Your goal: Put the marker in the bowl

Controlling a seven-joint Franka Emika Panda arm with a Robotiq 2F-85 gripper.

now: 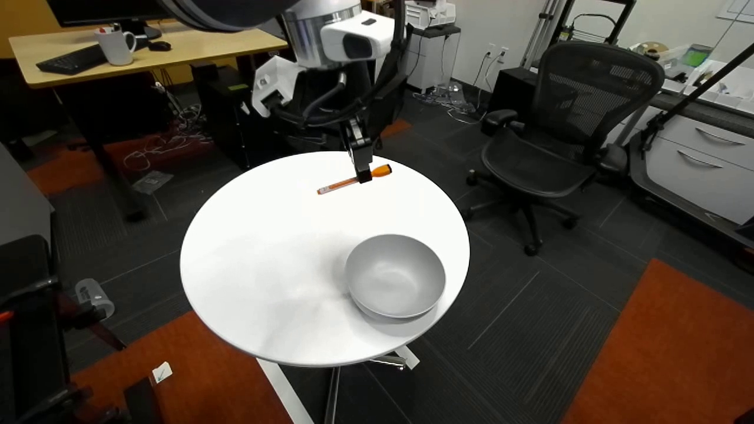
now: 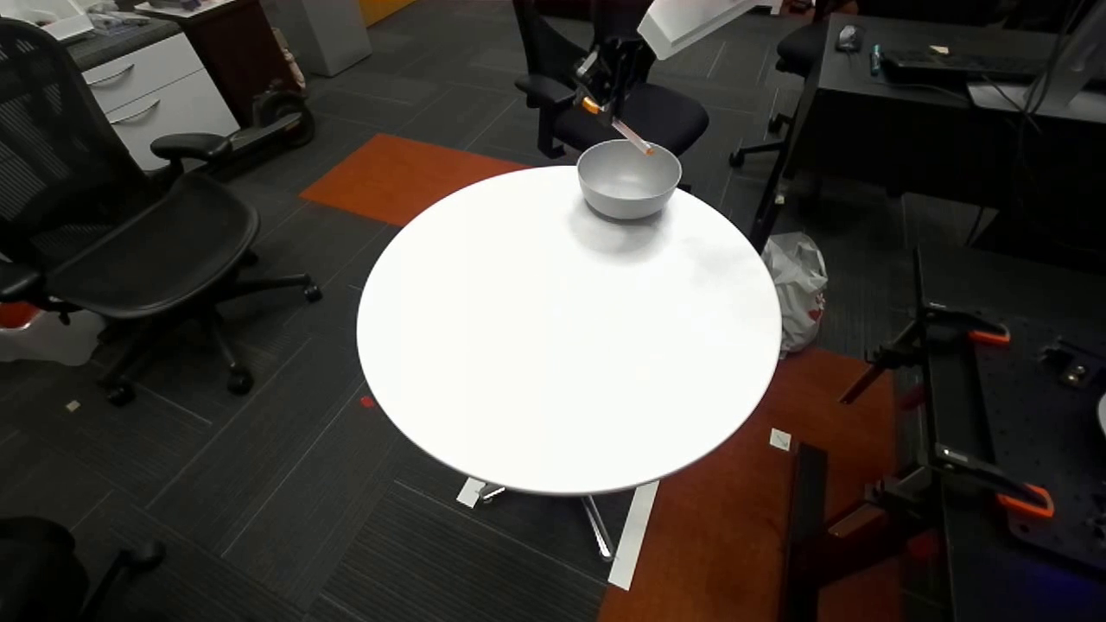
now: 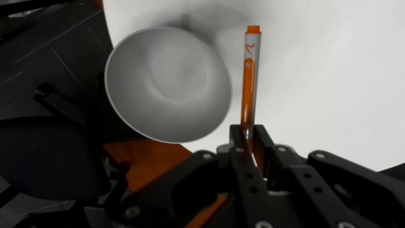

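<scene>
The silver-grey bowl (image 1: 396, 280) stands upright on the round white table near its edge. It also shows in an exterior view (image 2: 624, 183) and in the wrist view (image 3: 169, 85). No object shows inside it. My gripper (image 3: 247, 131) is shut on the orange marker (image 3: 249, 76) near one end, and the rest sticks out past the fingertips. In the wrist view the marker lies just right of the bowl's rim. In both exterior views the gripper (image 1: 362, 171) (image 2: 607, 119) holds the marker (image 1: 339, 186) (image 2: 633, 136) in the air; its tip overlaps the bowl in one line of sight.
The round white table (image 1: 265, 265) carries the bowl near its edge. A black mesh chair (image 1: 589, 106) stands beside the table. Another dark chair (image 2: 652, 117) is behind the bowl. A desk (image 1: 224, 44) with a keyboard and mug is at the back.
</scene>
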